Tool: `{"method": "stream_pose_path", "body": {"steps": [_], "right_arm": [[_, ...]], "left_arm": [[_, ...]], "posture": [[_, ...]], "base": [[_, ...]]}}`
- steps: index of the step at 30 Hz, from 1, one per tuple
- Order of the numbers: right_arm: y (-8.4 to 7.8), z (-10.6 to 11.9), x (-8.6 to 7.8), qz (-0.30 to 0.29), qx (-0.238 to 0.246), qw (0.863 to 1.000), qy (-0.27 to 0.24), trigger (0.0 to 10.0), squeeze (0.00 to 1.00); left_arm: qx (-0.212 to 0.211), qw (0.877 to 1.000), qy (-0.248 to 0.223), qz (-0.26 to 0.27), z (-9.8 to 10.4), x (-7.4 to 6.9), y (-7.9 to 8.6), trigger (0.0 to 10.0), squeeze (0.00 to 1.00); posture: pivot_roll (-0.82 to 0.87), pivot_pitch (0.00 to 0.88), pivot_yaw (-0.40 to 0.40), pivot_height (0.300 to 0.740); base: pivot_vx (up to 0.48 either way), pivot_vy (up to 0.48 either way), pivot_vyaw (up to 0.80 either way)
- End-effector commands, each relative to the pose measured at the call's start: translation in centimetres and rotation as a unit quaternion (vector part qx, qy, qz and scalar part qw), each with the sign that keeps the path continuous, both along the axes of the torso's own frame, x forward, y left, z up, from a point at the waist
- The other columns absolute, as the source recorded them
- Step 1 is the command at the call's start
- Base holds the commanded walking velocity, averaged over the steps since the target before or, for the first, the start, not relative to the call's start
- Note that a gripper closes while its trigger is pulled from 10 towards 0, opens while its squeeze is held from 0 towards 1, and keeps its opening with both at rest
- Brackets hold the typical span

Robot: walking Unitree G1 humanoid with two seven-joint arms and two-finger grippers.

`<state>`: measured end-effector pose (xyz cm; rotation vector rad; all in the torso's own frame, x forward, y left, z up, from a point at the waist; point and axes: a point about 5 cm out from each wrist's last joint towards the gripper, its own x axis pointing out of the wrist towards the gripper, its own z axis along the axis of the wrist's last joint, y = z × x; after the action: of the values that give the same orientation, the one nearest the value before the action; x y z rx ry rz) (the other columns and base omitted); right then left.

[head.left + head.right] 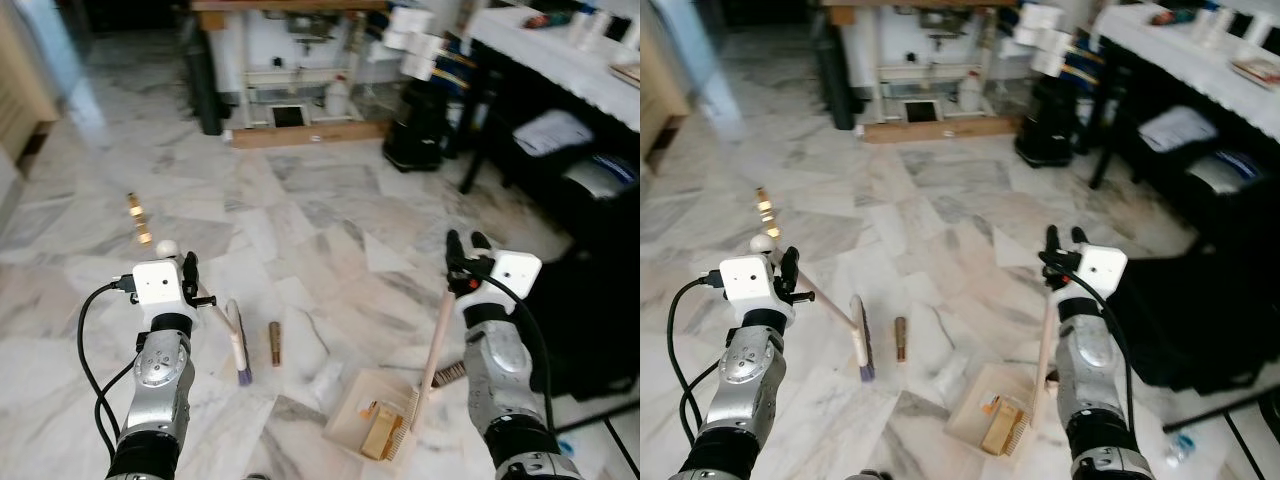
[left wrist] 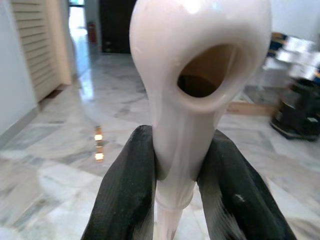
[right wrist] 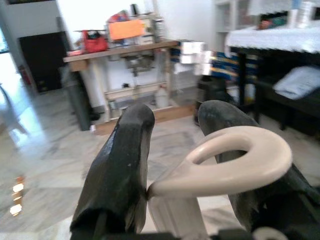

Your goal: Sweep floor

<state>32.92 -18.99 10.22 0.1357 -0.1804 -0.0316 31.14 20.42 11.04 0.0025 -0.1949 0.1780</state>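
Observation:
My left gripper (image 1: 188, 270) is shut on the cream handle (image 2: 192, 75) of a hand brush. Its purple-bristled head (image 1: 239, 345) rests on the marble floor (image 1: 300, 230) in front of me. My right gripper (image 1: 466, 243) is shut on the loop-ended handle (image 3: 235, 162) of a cream dustpan (image 1: 352, 418). The pan sits on the floor between my arms, and its long handle (image 1: 437, 340) rises to the gripper. A brown blocky piece (image 1: 381, 432) lies inside the pan. A brown cylinder (image 1: 274, 342) lies on the floor just right of the brush head. A small gold piece (image 1: 138, 218) lies farther off to the left.
A black table with a white cloth (image 1: 560, 55) runs along the right, with a dark bag (image 1: 600, 300) below it near my right arm. A black bin (image 1: 415, 130), a work table (image 1: 290, 60) and a wooden plank (image 1: 305, 135) stand at the back.

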Motion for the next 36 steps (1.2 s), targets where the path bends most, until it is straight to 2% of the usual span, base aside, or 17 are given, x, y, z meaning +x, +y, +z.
{"method": "stream_pose_path", "body": {"steps": [1, 14, 24, 28, 30, 33, 36], "right_arm": [[0.9, 1.2, 0.6, 0.017, -0.001, 1.000, -0.023, 10.0, 0.00], [0.3, 1.8, 0.7, 0.008, 0.000, 0.999, -0.032, 10.0, 0.00], [0.9, 2.0, 0.9, 0.019, 0.005, 0.999, -0.031, 10.0, 0.00], [0.9, 1.8, 0.9, 0.017, 0.017, 0.999, -0.030, 10.0, 0.00], [0.9, 1.6, 0.7, 0.016, 0.002, 1.000, -0.024, 10.0, 0.00], [0.7, 1.3, 0.5, 0.005, -0.009, 1.000, -0.020, 10.0, 0.00], [0.4, 0.9, 0.3, -0.015, -0.023, 1.000, -0.013, 10.0, 0.00]], "left_arm": [[0.006, 1.000, -0.023, 0.006, 1.3, 0.1, 0.3, 10.0, 0.00], [0.002, 1.000, -0.023, -0.001, 1.4, 0.0, -0.6, 10.0, 0.00], [-0.001, 1.000, -0.018, 0.001, 1.2, -0.5, -0.6, 10.0, 0.00], [-0.004, 1.000, -0.015, -0.007, 0.9, -0.7, -0.8, 10.0, 0.00], [-0.006, 0.999, -0.012, -0.037, 1.0, -0.5, -1.3, 10.0, 0.00], [0.019, 0.996, -0.008, -0.087, 1.3, -0.3, -2.2, 10.0, 0.00], [0.023, 0.993, -0.003, -0.118, 1.4, -0.1, -2.5, 10.0, 0.00]], "posture": [[0.13, 0.006, -0.073, 0.740], [0.11, 0.075, -0.085, 0.740], [0.12, 0.101, -0.100, 0.740], [0.12, 0.107, -0.098, 0.740], [0.12, 0.108, -0.093, 0.740], [0.12, 0.105, -0.083, 0.740], [0.12, 0.100, -0.073, 0.740]], "base": [[0.000, 0.000, 0.80], [0.000, 0.000, 0.80], [0.000, 0.000, 0.80], [0.000, 0.000, 0.00], [0.000, 0.000, 0.00], [0.000, 0.000, 0.00], [0.000, 0.000, 0.00]]}}
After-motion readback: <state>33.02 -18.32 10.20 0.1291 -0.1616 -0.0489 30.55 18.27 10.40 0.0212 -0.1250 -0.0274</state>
